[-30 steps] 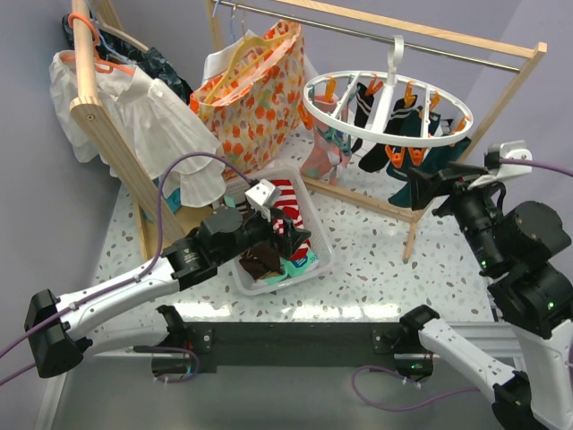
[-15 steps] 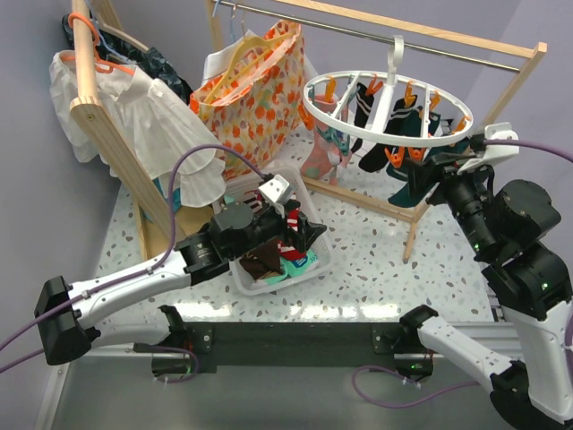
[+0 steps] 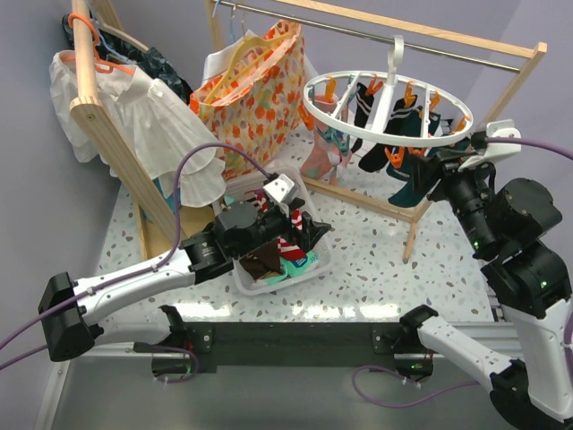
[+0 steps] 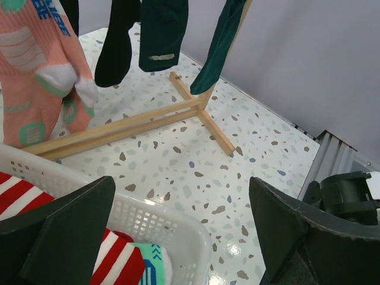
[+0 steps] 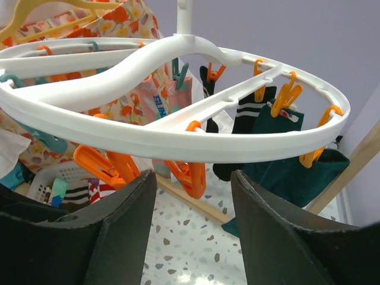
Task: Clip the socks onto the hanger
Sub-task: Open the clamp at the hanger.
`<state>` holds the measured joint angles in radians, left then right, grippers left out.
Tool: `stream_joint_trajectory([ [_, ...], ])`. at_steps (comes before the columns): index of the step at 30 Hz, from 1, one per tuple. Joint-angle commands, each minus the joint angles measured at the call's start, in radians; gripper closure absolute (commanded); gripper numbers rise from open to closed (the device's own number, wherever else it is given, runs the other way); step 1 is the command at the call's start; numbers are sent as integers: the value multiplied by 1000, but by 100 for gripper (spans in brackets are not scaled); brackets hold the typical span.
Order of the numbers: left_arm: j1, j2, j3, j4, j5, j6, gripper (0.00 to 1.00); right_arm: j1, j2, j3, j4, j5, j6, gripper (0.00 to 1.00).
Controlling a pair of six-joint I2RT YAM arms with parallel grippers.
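Observation:
The round white hanger (image 3: 385, 119) hangs from the metal rod, with several dark, teal and pink socks (image 3: 421, 134) clipped to it. It fills the right wrist view (image 5: 178, 127), where an orange clip (image 5: 196, 172) dangles just beyond my open fingers. My right gripper (image 3: 428, 175) is open and empty under the ring's near right edge. My left gripper (image 3: 304, 235) is open and empty over the right end of the white basket (image 3: 318, 264). The basket holds a red-and-white striped sock (image 4: 113, 261), a brown sock (image 3: 261, 262) and a teal patterned sock (image 4: 151, 264).
A wooden rail frame (image 3: 376, 202) with a foot (image 4: 202, 122) stands on the speckled table behind the basket. An orange-flowered bag (image 3: 251, 98) hangs at the back. A white shirt (image 3: 143, 116) on an orange hanger hangs at the left on a slanted wooden post (image 3: 116, 152).
My left gripper has moved right across the basket and up a little, staying open and empty. My right gripper has risen to just under the ring's near edge.

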<state>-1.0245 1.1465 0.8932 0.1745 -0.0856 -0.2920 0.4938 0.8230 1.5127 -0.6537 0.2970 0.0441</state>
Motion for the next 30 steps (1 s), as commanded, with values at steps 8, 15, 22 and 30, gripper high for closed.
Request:
stream_joint_trajectory([
  [8,-8,27,65,89,-5,45,0,3,25,0,107,14,-26,53],
  [15,-9,45,82,112,15,56,0,3,24,-25,127,48,-35,59],
  [22,-22,51,81,187,37,89,0,3,13,-58,143,73,-38,76],
  [30,-55,87,78,310,43,181,0,3,-12,-88,126,44,0,96],
])
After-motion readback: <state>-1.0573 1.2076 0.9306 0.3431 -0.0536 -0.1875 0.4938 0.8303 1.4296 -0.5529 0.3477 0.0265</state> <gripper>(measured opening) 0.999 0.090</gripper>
